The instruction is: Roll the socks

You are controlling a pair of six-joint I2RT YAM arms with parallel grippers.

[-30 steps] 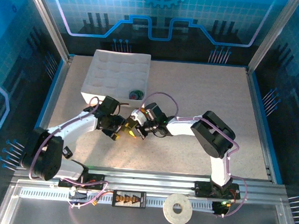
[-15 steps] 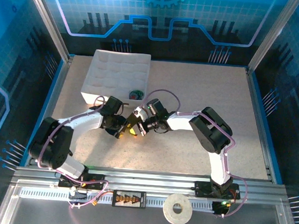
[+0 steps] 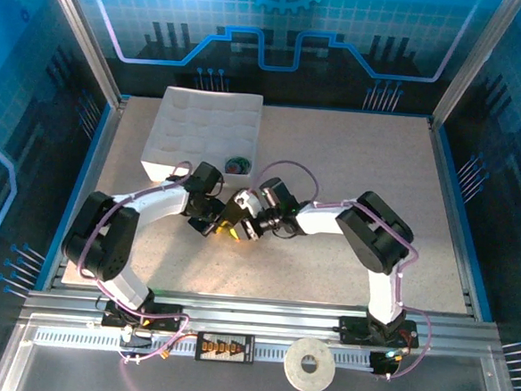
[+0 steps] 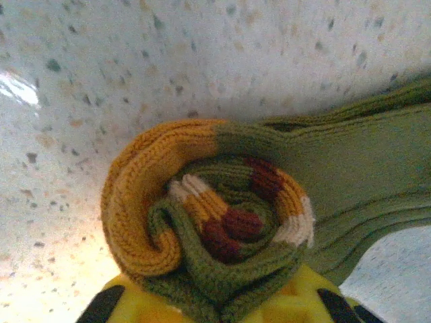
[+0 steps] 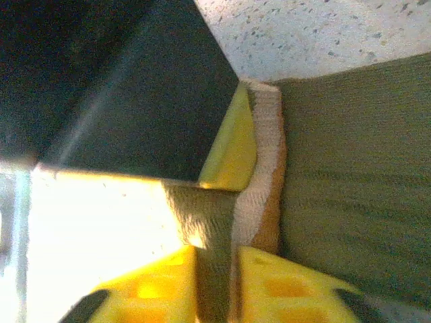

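Observation:
The olive-green sock [image 4: 209,229] is wound into a tight spiral, its orange toe on the outside and striped bands at the core, and its loose leg [image 4: 363,168] trails right. My left gripper [image 4: 215,306] is shut on the roll's lower edge, yellow fingers [image 4: 141,306] on either side. My right gripper [image 5: 215,276] is slightly open at a fold of the same sock [image 5: 350,168], beside its white and orange band. From above, both grippers [image 3: 212,221] [image 3: 248,221] meet over the sock [image 3: 229,230]. A small dark roll [image 3: 237,164], possibly the grey-blue sock, lies in the tray.
The white gridded tray [image 3: 198,128] stands just behind the grippers at the back left. The left gripper's black body [image 5: 121,87] and a yellow fingertip [image 5: 232,148] crowd the right wrist view. A tape roll [image 3: 310,365] lies on the front rail.
The left arm has swung its elbow in, and its gripper has shifted slightly right toward the right gripper. The right gripper has stayed at the sock.

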